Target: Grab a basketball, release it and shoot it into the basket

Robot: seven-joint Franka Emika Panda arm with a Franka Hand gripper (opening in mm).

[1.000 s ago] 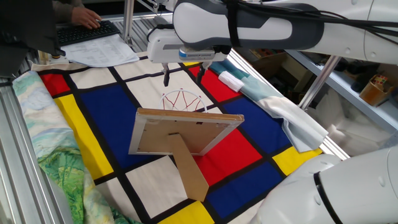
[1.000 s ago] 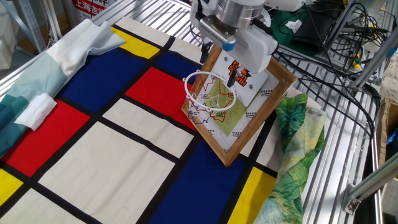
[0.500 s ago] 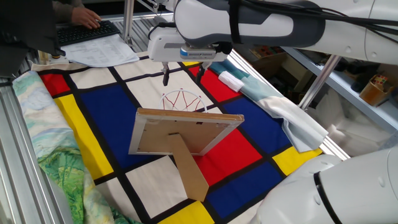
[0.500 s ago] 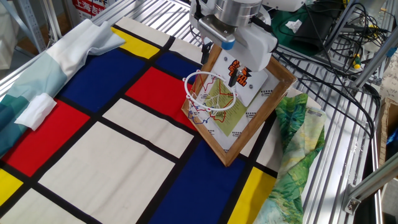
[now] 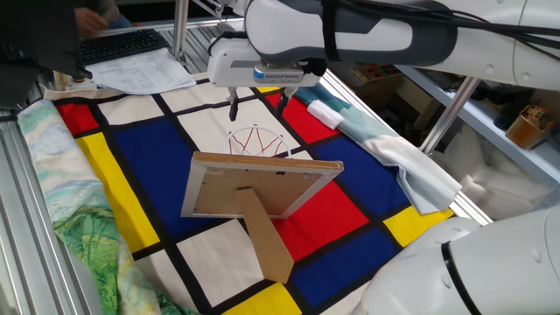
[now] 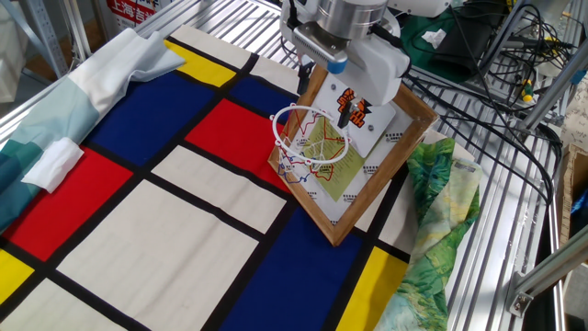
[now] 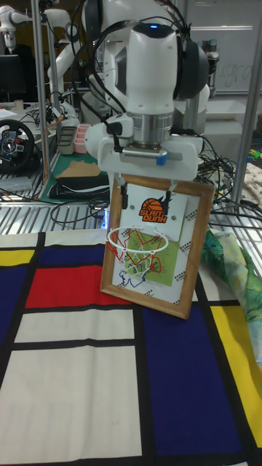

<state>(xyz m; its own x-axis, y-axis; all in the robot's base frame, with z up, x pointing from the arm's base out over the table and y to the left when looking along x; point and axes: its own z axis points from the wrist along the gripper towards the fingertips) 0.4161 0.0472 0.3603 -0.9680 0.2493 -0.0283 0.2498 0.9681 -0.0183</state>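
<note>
No basketball shows in any view. Our gripper (image 7: 146, 198) hangs above the basket (image 7: 137, 245) with jaws spread and empty. We judge the ball light, smooth and prone to roll: pinch across its middle.

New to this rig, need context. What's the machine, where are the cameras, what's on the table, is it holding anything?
It is one white robot arm ending in a two-finger gripper. Three cameras: one behind the board, one to its side, and a tall one facing its front. A checked cloth in red, blue, yellow and white covers the table. On it a wood-framed board leans on a prop, with the basket, a white hoop with a net, on its face. The gripper hangs open above the hoop, holding nothing. No ball shows in any view.
</note>
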